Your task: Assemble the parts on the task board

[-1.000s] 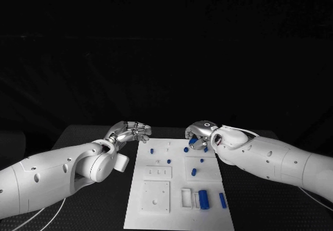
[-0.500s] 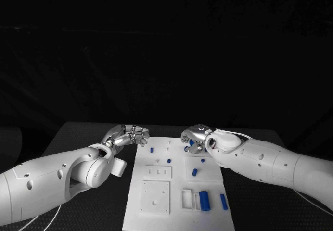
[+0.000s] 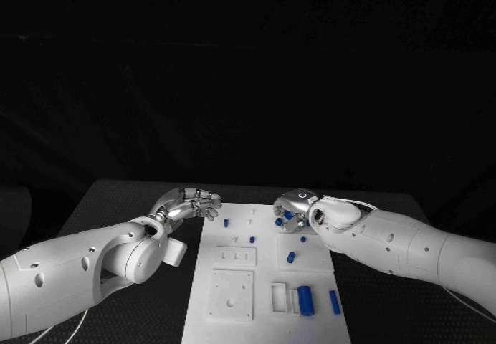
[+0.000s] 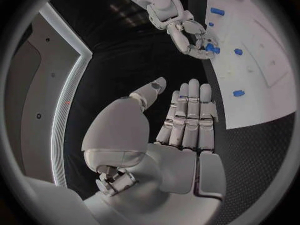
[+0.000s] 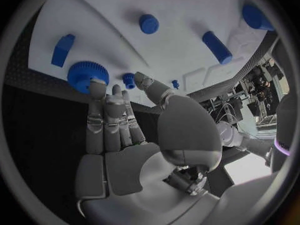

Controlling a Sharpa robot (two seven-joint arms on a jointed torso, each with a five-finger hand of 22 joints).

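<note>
Two hands hover at the far end of the task board (image 3: 222, 326) in the head view; compared with a second ago the right hand (image 3: 294, 211) has sunk lower over the far corner, so I judge it is reaching for a part there. In the left wrist view the left hand (image 4: 187, 120) holds nothing, with its fingers straight and side by side, just beside the board. In the right wrist view the right fingertips lie at a blue gear (image 5: 87, 75) on the board's edge, but I cannot tell if they pinch it, and no writing is readable.
</note>
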